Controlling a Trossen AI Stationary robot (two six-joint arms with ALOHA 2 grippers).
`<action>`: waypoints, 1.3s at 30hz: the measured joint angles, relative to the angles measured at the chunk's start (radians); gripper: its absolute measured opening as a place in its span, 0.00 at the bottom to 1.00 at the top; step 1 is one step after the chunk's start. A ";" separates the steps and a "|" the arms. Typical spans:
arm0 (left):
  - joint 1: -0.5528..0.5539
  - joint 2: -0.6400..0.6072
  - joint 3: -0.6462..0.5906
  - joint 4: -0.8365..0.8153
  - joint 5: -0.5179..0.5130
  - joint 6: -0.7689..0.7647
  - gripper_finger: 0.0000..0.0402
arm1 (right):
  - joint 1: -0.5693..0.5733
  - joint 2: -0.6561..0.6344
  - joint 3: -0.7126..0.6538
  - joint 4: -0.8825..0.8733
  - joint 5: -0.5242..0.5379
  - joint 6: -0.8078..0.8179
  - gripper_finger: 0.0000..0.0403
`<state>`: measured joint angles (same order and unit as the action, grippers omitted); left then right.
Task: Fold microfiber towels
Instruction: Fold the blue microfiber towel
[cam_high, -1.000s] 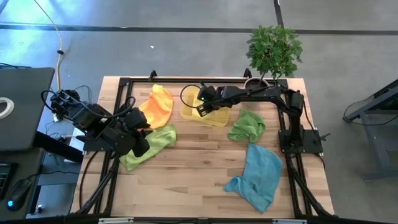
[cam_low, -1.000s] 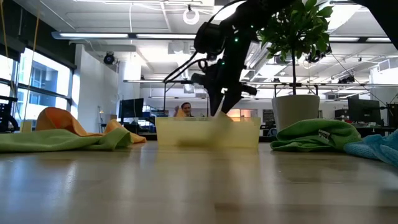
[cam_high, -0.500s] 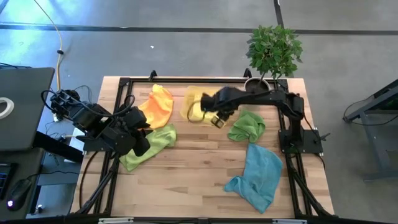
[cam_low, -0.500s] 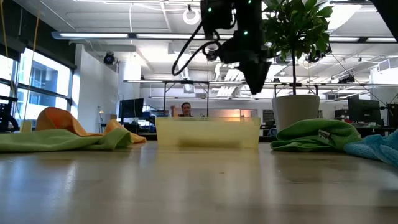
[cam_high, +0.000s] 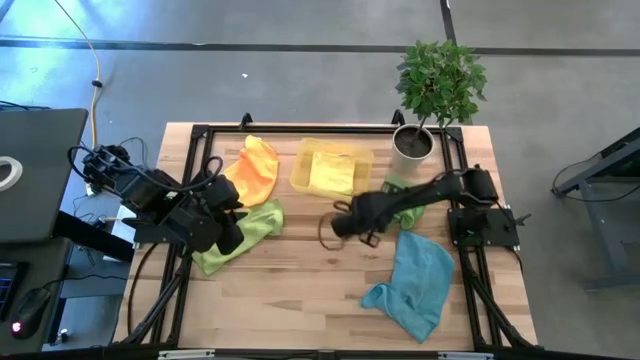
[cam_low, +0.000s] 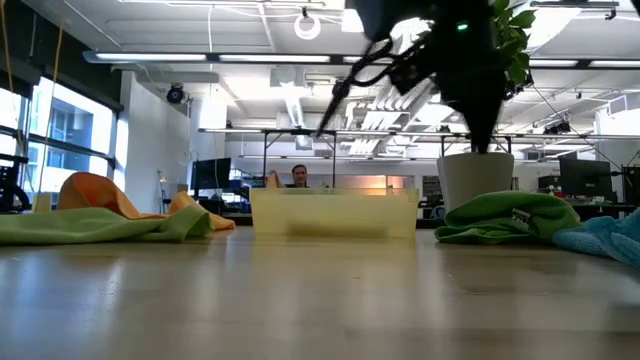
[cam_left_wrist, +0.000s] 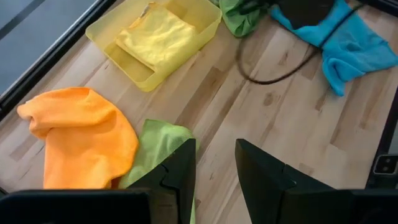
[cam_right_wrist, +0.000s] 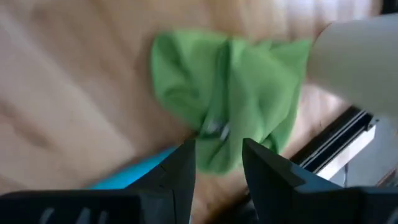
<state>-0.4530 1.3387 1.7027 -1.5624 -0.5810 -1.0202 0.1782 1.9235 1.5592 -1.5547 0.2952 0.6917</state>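
Note:
A folded yellow towel (cam_high: 333, 172) lies in the yellow tray (cam_high: 303, 160) at the table's far middle. An orange towel (cam_high: 256, 168) and a crumpled light green towel (cam_high: 255, 228) lie at the left. A second green towel (cam_high: 408, 198) and a teal towel (cam_high: 415, 280) lie at the right. My left gripper (cam_left_wrist: 216, 180) hovers open above the left green towel's edge (cam_left_wrist: 158, 146). My right gripper (cam_high: 343, 226) hangs part open over the near edge of the second green towel. It looks toward the second green towel (cam_right_wrist: 230, 93), and nothing is between its fingers (cam_right_wrist: 217, 174).
A potted plant (cam_high: 413, 143) stands at the far right corner, its white pot (cam_right_wrist: 360, 56) just behind the second green towel. A black metal frame (cam_high: 200, 135) runs round the table. Bare wood (cam_high: 300, 280) lies between the towels in the near middle.
My right gripper has swung away from the yellow tray toward the table's near right, out over the near edge of the second green towel, turning as it went. The yellow towel stays folded in the tray.

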 joint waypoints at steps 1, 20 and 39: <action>0.000 0.002 0.001 0.004 0.001 -0.001 0.25 | 0.018 -0.013 -0.029 0.001 -0.013 0.006 0.31; 0.003 0.112 0.002 0.280 0.088 -0.001 0.25 | 0.480 -0.509 -0.640 0.926 -0.454 0.611 0.31; -0.001 0.345 -0.002 0.586 0.240 -0.035 0.25 | 0.755 -0.422 -0.747 1.139 -0.414 0.738 0.31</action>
<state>-0.4539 1.6836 1.7008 -0.9766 -0.3409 -1.0556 0.9332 1.5016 0.8124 -0.4154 -0.1187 1.4298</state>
